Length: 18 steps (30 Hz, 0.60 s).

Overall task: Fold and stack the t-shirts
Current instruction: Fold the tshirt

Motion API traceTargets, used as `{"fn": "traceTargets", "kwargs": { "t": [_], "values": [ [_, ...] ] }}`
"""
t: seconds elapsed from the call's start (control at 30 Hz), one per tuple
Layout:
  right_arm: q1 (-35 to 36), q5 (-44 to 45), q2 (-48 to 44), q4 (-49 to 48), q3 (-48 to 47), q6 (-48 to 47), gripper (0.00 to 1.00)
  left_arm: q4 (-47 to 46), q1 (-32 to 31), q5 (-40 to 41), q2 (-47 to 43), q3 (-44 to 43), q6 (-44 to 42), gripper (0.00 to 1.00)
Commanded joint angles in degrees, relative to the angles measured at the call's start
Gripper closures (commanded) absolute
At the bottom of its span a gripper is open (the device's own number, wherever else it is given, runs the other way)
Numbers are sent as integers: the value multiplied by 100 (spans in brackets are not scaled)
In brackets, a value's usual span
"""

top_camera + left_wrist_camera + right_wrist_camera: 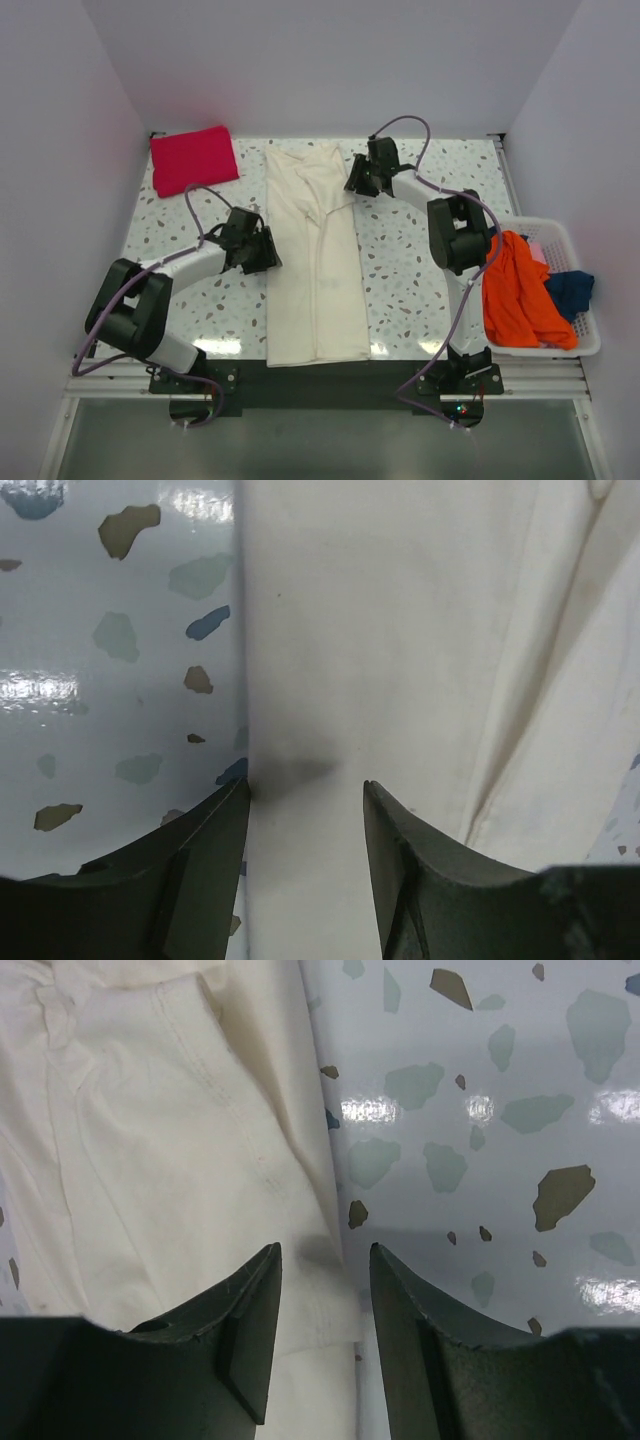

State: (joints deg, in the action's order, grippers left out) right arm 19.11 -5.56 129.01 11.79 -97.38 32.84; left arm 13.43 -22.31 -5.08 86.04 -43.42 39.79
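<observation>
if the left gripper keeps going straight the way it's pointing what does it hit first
Most likely the cream t-shirt. The left gripper is open, its fingers straddling the shirt's left edge on the table. How far above the cloth it is can't be judged.

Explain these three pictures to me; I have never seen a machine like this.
The top picture looks down on two robot arms bolted at the table's near edge. The other two come from cameras on each wrist, with the dark fingers in view. A cream t-shirt, folded into a long strip, lies between the arms. A folded red t-shirt sits at the far left. A white basket on the right holds orange and blue t-shirts. The left tool and the right tool are open at the cream t-shirt's edges, holding nothing.
</observation>
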Motion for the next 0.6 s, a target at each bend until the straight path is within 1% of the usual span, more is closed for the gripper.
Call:
{"fn": "traceTargets", "kwargs": {
  "t": [0.0, 0.07, 0.17, 0.3, 0.43, 0.57],
  "values": [
    [5, 160, -17, -396, -272, -611, 55, -297, -11, 279, -17, 158, 169, 47],
    [13, 178, 220, -581, -517, -761, 52, -297, -11, 332, -17, 185, 178, 48],
    [-4, 117, 764, -555, -1141, -771, 51, -254, -19, 367, -17, 194, 178, 50],
    [-92, -24, 1345, -696, -1756, -359, 52, -209, -19, 367, -43, 185, 134, 51],
    [-118, -41, 1969, -512, -2730, -120, 53, -157, -19, 332, 1, 123, 73, 52],
    [-110, -33, 2242, -572, -2997, 73, 55, -69, -11, 332, 70, 27, -24, 52]
  ]
}}
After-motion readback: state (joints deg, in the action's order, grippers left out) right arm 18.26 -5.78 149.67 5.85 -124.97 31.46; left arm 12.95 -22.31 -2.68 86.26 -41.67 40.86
